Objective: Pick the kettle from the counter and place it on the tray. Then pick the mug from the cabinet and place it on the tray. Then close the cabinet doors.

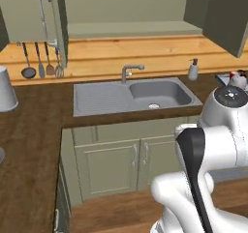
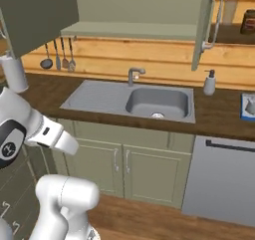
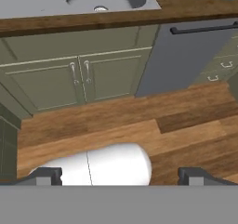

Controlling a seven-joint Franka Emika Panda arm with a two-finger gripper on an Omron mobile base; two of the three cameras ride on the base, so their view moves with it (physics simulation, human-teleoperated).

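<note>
My gripper (image 3: 120,177) is open and holds nothing, its tips wide apart, facing the wood floor and the low cupboards below the counter (image 3: 176,4). The blue-rimmed tray (image 2: 243,107) lies at the far right of the counter (image 2: 219,114), cut by the picture's edge. The pale kettle (image 2: 250,104) stands on it. In the left base view the tray (image 1: 223,76) and kettle (image 1: 240,81) peek out behind my arm, with a bit of red beside them; I cannot tell whether that is the mug. The cabinet (image 1: 135,29) hangs open, its shelf bare, both doors (image 1: 58,24) (image 1: 225,14) swung out.
A grey sink (image 1: 155,94) with a tap (image 1: 130,72) sits mid-counter. A soap bottle (image 1: 193,70) stands right of it. Utensils (image 1: 41,60) hang on the wall and a white cylinder (image 1: 6,89) stands at the left. A dishwasher front (image 2: 224,179) is right of the low cupboards (image 2: 124,167).
</note>
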